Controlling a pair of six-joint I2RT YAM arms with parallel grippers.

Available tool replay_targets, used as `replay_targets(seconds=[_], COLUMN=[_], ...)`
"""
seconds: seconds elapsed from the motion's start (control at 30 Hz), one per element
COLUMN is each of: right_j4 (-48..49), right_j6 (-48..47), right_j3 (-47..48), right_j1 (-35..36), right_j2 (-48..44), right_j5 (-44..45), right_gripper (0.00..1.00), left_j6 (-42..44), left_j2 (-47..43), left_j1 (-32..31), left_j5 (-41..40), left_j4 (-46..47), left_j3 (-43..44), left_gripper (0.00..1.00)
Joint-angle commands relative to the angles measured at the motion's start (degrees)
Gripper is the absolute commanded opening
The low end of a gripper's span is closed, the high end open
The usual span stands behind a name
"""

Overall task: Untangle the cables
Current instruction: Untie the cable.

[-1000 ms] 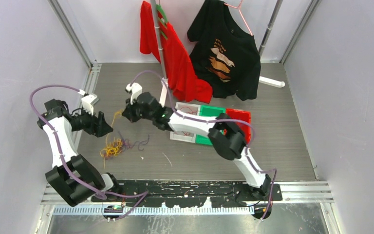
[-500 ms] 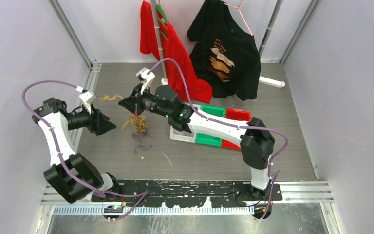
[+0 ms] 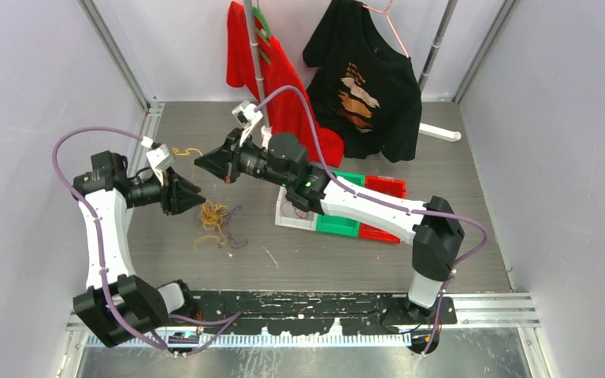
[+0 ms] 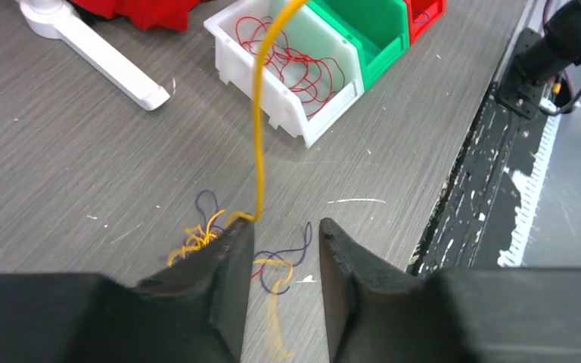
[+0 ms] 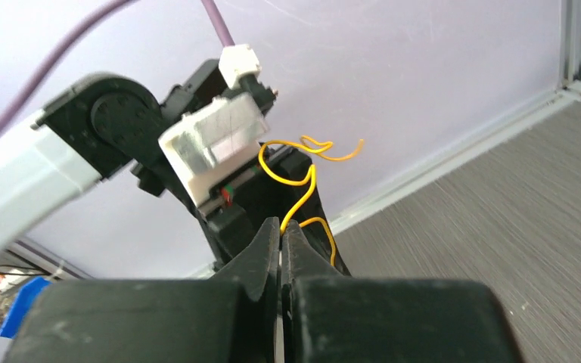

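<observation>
A tangle of yellow, purple and red cables [image 3: 214, 216] lies on the grey table left of the bins; it also shows in the left wrist view [image 4: 197, 238]. My right gripper [image 3: 205, 163] is shut on one yellow cable [image 5: 302, 189] and holds it above the table; its jaws [image 5: 281, 227] are pressed together. That yellow cable [image 4: 257, 128] runs down to the tangle, passing the tip of one finger of my left gripper [image 4: 285, 227]. My left gripper [image 3: 197, 191] is open well above the tangle and grips nothing. A purple loop [image 4: 287, 265] lies on the table far below its fingers.
A white bin [image 4: 302, 113] holds red cables, with a green bin [image 4: 371, 30] and a red bin [image 4: 424, 7] beside it. A red shirt [image 3: 283, 94] and a black shirt [image 3: 370, 87] hang on a rack with a white foot [image 4: 98, 53]. Walls close both sides.
My right gripper has swung back and up with the yellow cable. The tangle hung below it and now lies on the table. My left gripper has moved right, over the tangle.
</observation>
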Motion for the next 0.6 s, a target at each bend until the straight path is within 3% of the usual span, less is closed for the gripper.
replay_targets(seconds=[0.0,0.07,0.13,0.43,0.47,0.53,0.57], right_j4=[4.6,4.7,4.9,8.0,8.0,8.0,7.9], right_j6=[1.4,1.4,1.6,1.9,2.0,2.2,2.3], right_j3=[0.2,-0.5,-1.5,-6.5,-6.6,-6.3,-6.0], right_j1=[0.0,0.0,0.0,0.0,0.0,0.0,0.0], right_j2=[-4.3,-4.8,-5.4,-8.6,-8.8,-9.1,-9.2], right_j5=[-1.7,-1.5,-1.6,-1.2,-1.1,-1.6,-1.8], right_gripper=[0.01,0.01,0.01,0.01,0.01,0.01,0.01], left_j6=[-10.6,-12.3,-13.1,-18.6,-17.7,-15.7,-14.3], left_j2=[-3.7,-4.1,-4.6,-7.0,-7.1,-7.6,-7.8], left_j1=[-0.6,-0.6,-0.7,-0.9,-1.1,-1.4,-1.4], left_j5=[1.2,1.5,2.2,7.6,7.4,6.2,5.8], left_j4=[10.7,11.6,11.7,10.6,9.9,9.4,8.9], left_j3=[-0.8,-0.8,-0.3,1.0,0.7,-0.8,-1.8], left_gripper=[0.28,0.12,0.04,0.0,0.04,0.34,0.44])
